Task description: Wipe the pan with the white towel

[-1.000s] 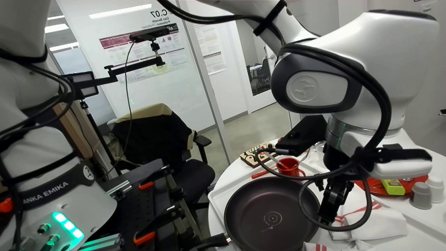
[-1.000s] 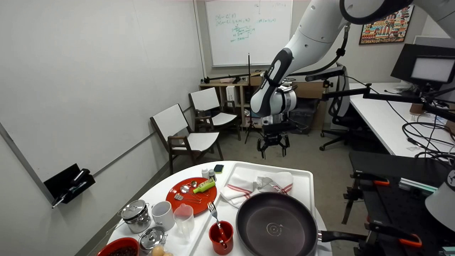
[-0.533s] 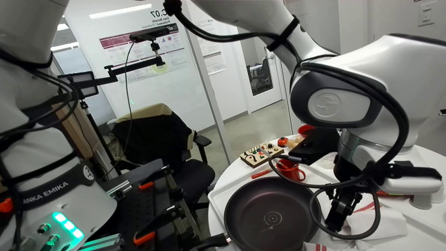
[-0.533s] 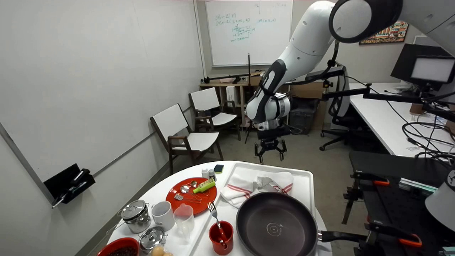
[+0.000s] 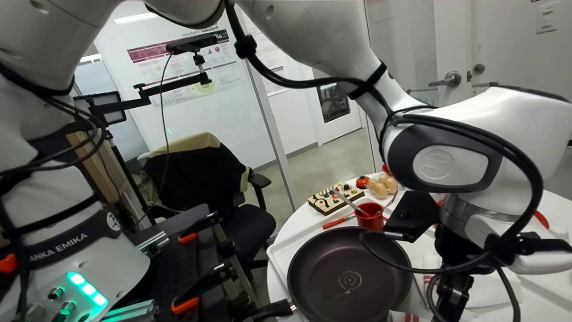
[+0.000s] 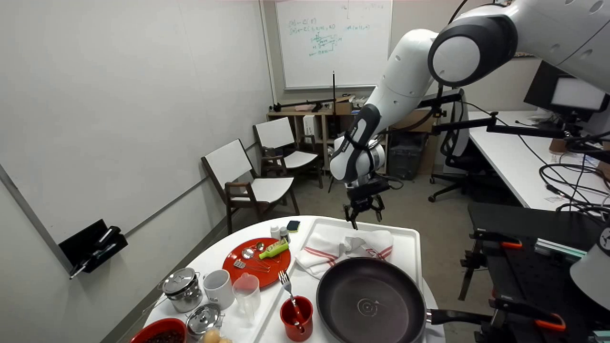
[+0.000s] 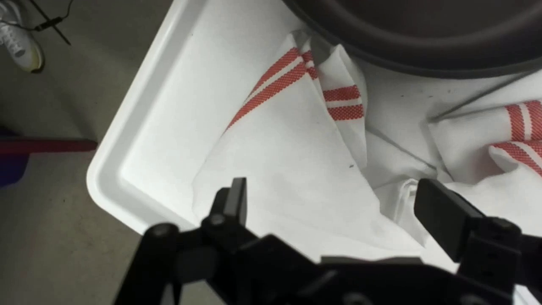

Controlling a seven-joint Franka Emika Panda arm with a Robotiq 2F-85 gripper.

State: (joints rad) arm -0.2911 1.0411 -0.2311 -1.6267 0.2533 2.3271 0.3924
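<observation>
We see the black two-fingered tool (image 7: 332, 197) with its fingers spread wide and grasping nothing, above the soft white red-striped cloth towel (image 7: 288, 169); in the wrist view both fingers overlap the towel, yet we cannot tell whether either fingertip meets it. In an exterior view the towel lies loosely folded in the raised-rim white tray (image 6: 405, 245), just beside the large round black frying pan (image 6: 369, 300), the towel's long axis running roughly from side to side of the frame. The pan rests in the same tray on the round white tabletop (image 6: 209, 261), dark inside facing up, and its black handle (image 6: 460, 317) juts past the tray's rim, pointing roughly towards the white robot base (image 5: 80, 250). In an exterior view black cables (image 5: 532, 183) and the tool cover part of the towel, and the bottom edge cuts off more of it along with the fingertips. The pan's near rim drops out of both exterior views, while the wrist view catches only an arc of it. We cannot make out whether pan and towel touch.
</observation>
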